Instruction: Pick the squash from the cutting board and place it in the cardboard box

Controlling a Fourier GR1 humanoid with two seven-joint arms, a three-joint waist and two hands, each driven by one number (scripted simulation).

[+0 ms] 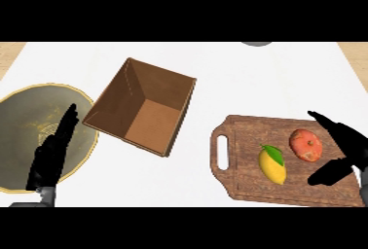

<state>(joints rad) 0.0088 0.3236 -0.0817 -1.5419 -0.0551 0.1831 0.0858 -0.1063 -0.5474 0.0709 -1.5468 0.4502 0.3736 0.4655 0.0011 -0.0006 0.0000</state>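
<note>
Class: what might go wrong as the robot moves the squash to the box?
A yellow item and a reddish item lie close together on the cutting board; the open right hand might take the wrong one or knock its neighbour. The cardboard box stands askew, so a release could catch its rim.

My white counter [273, 73] fills the frame. On it lie a gold-rimmed grey plate [20, 127] at left, an open cardboard box [155, 121] at centre, and a wooden cutting board [246, 133] at lower right.
</note>
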